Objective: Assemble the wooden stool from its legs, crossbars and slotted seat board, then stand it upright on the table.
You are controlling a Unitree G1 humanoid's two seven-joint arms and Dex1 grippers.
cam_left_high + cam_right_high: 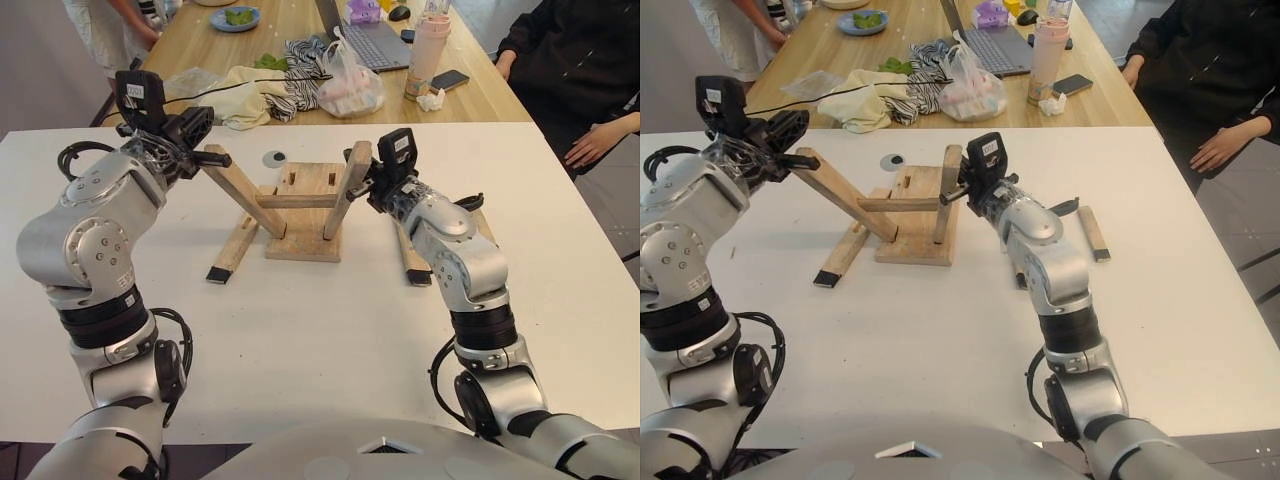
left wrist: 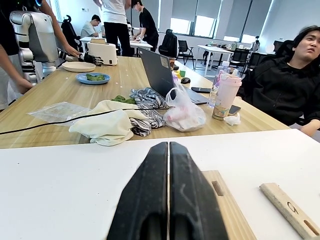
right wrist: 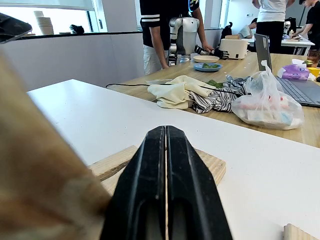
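**A:** How far along is the stool?

**B:** Roughly halfway, I'd judge. The seat board [image 1: 300,242] lies flat on the bench [image 1: 300,350]. Two legs rise from it, joined by a crossbar [image 1: 295,201]. The left leg [image 1: 245,195] leans well outward, and the right leg [image 1: 345,195] stands nearer upright.

**A:** What's left?

**B:** A loose leg [image 1: 230,252] lies just beside the board on the left. Two more loose pieces [image 1: 1092,232] lie on the right, near the right arm. Those need fitting, and then the whole thing has to be turned onto its feet.

**A:** And the jaws?

**B:** Both pairs are clenched on nothing. The left gripper [image 2: 168,147] sits at the top of the left leg, and the right gripper [image 3: 166,132] is close by the top of the right leg. I can't quite tell whether either actually presses the wood.

**A:** Any writing?

**B:** There's a white tag [image 1: 135,92] reading 0001 on the left wrist mount and another on the right, its print too small to read. A marked strip [image 2: 292,210] on the bench carries a pencilled sign, perhaps a digit.
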